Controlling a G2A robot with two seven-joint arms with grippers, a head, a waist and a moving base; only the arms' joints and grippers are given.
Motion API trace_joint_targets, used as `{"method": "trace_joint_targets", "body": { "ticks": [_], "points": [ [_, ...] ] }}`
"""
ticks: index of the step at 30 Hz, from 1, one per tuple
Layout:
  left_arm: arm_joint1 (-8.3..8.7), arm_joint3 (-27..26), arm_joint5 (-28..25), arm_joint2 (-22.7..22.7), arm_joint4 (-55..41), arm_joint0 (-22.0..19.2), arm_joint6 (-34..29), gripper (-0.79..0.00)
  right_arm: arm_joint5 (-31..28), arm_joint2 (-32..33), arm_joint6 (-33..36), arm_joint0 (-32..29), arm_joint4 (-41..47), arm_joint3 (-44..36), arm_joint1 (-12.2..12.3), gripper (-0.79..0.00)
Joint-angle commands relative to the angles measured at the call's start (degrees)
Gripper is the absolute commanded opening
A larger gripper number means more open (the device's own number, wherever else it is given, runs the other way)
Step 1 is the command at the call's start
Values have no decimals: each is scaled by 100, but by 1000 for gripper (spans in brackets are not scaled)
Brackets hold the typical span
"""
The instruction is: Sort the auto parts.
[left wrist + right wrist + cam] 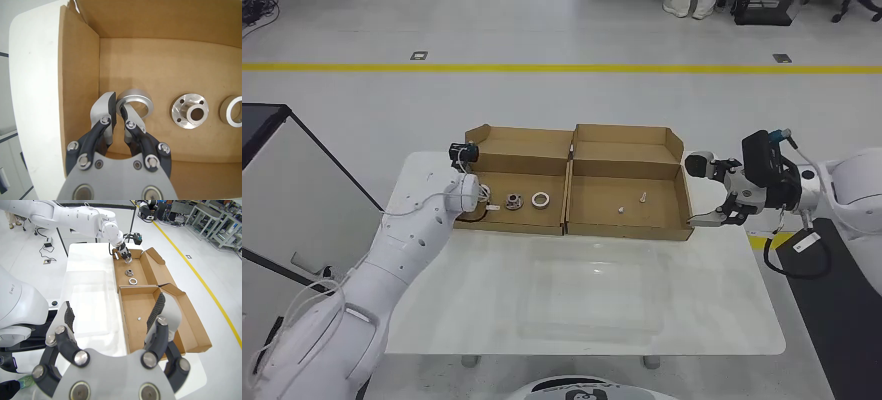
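Observation:
My left gripper (118, 106) is shut on a silver metal ring (134, 100), one finger inside the ring and one outside its wall. The ring hangs tilted, low over the floor at one end of the left cardboard box (542, 150). Farther along that box lie a flanged hub (190, 110) and a second ring (232, 110); the top view has them as the hub (513, 200) and the ring (541, 200). Two small parts (643, 197) lie in the right box (627, 150). My right gripper (704, 192) stands open beside that box's outer end, holding nothing.
A clear plastic tray (592, 295) sits on the white table (722, 310) in front of the boxes. Both boxes have raised flaps at the back. In the right wrist view a small part (139, 319) lies on the nearer box's floor.

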Motion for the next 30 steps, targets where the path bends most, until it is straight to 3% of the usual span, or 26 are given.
{"method": "trace_joint_targets", "body": {
  "ticks": [1,9,10,11,13,14,23,30],
  "points": [
    [-16,16,-4,-8,-7,28,15,-785,0,0,0,0,0,0,0,0],
    [-71,73,-39,-51,54,85,23,-785,0,0,0,0,0,0,0,0],
    [-77,74,-55,-57,68,87,33,-711,0,0,0,0,0,0,0,0],
    [-81,78,-67,-69,79,89,50,-711,0,0,0,0,0,0,0,0],
    [-90,63,-76,-103,78,100,72,-129,0,0,0,0,0,0,0,0],
    [-91,42,-75,-126,91,103,98,0,0,0,0,0,0,0,0,0],
    [-1,-574,-23,-612,111,310,281,0,0,0,0,0,0,0,0,0],
    [190,-1942,-299,-1330,129,867,652,0,0,0,0,0,0,0,0,0]
  ]
}}
